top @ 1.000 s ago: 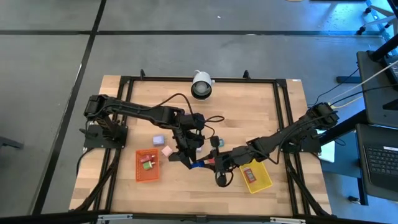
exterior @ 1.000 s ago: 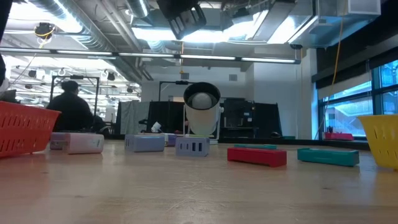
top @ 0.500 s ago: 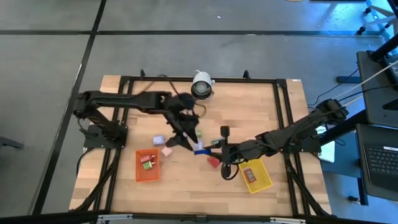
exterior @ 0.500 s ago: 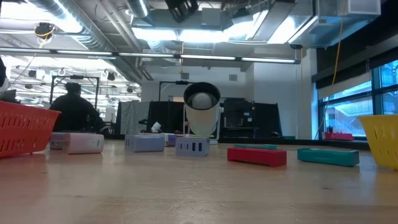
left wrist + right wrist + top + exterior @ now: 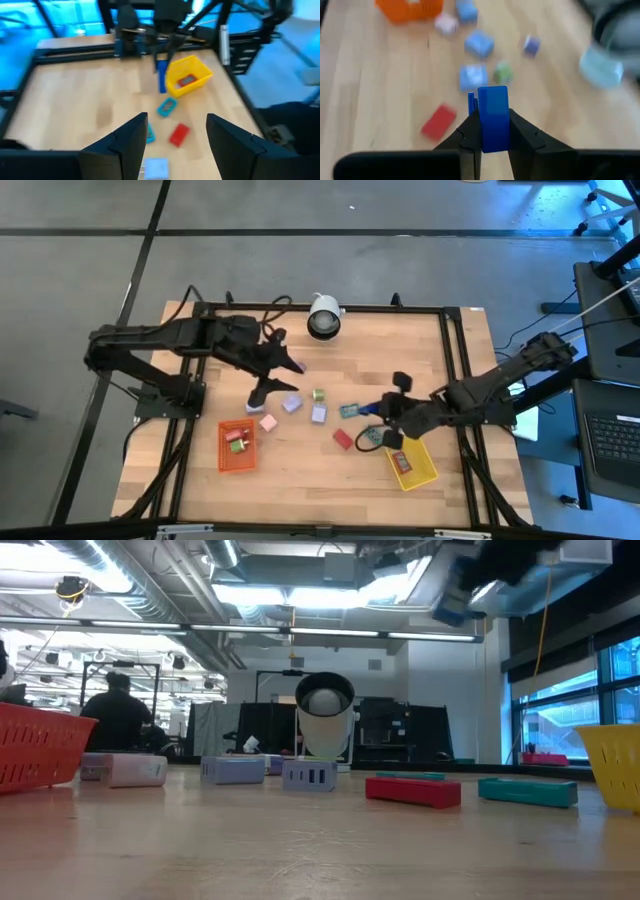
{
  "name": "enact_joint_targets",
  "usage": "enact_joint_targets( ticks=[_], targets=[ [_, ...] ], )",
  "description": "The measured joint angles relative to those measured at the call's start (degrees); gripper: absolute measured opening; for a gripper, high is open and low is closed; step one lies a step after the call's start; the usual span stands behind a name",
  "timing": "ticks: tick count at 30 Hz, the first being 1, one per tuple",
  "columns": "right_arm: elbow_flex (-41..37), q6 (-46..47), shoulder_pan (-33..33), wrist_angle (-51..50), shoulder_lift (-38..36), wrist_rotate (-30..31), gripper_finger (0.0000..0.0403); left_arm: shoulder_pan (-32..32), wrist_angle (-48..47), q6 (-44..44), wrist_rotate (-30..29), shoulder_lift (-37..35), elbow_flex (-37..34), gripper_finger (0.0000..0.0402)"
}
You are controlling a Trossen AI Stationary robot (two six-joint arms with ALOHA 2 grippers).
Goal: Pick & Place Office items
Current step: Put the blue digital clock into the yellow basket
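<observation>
While my right fingers (image 5: pixel 493 131) clamp a blue block (image 5: pixel 493 117) above the counter (image 5: pixel 400 340), beside the yellow tray (image 5: pixel 413 465), my left fingers (image 5: pixel 176 131) hang wide apart over the counter's left side.

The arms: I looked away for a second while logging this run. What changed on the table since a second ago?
The right gripper has carried a blue piece, already held in the air, from the middle toward the yellow tray. The left gripper, open and empty, has pulled back toward the table's far left. The orange tray, red piece and other loose pieces stayed put.
</observation>
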Motion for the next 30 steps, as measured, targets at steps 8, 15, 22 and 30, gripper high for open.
enact_joint_targets(
  ticks=[8,15,22,30],
  targets=[
    [0.0,23.0,7.9,-14.5,0.6,-3.5,0.0062,-2.1,-9.7,-0.4,-11.6,3.4,-0.3,0.0198],
    [0.0,33.1,12.8,-18.8,0.5,-4.1,0.0062,-2.1,-9.4,1.4,-11.3,5.7,-0.3,0.0195],
    [0.0,45.5,19.4,-21.8,0.8,-5.8,0.0062,-2.1,-8.8,1.1,-12.9,5.7,-0.3,0.0181],
    [-1.9,56.1,25.3,-21.9,5.1,-7.6,0.0062,-2.1,-8.1,3.9,-12.9,10.8,-0.3,0.0184]
  ],
)
